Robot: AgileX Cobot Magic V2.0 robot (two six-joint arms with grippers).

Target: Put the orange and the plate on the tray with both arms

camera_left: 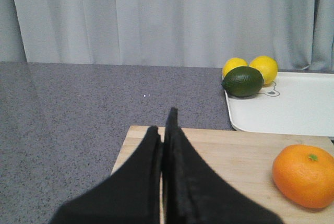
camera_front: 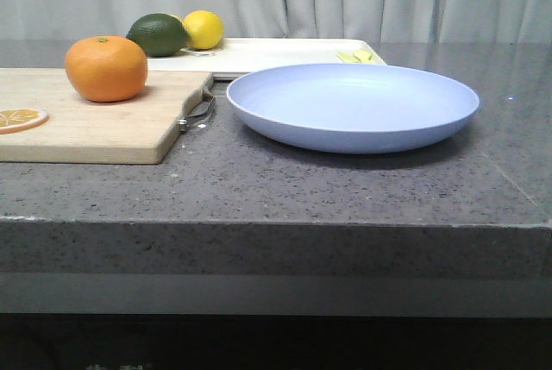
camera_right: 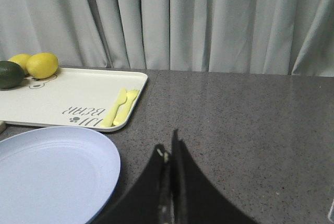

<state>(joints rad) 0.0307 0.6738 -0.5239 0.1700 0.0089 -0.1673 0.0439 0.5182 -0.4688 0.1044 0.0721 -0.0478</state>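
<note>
- We see the orange (camera_front: pixel 106 68) resting on the wooden cutting board (camera_front: pixel 95 124), firm and round; it will roll, so we would close on its widest middle.
- The plate (camera_front: pixel 352 106) lies on the grey surface (camera_front: pixel 345 185) just in front of the cream tray (camera_front: pixel 285 53): stiff, light, probably slick. We would pinch its raised rim on the near side.
- The left tool (camera_left: pixel 163 122) hangs over the board with fingers pressed together, holding nothing.
- The right tool (camera_right: pixel 169 148) sits beside the plate, likewise closed and empty.
- Both must open first.
</note>
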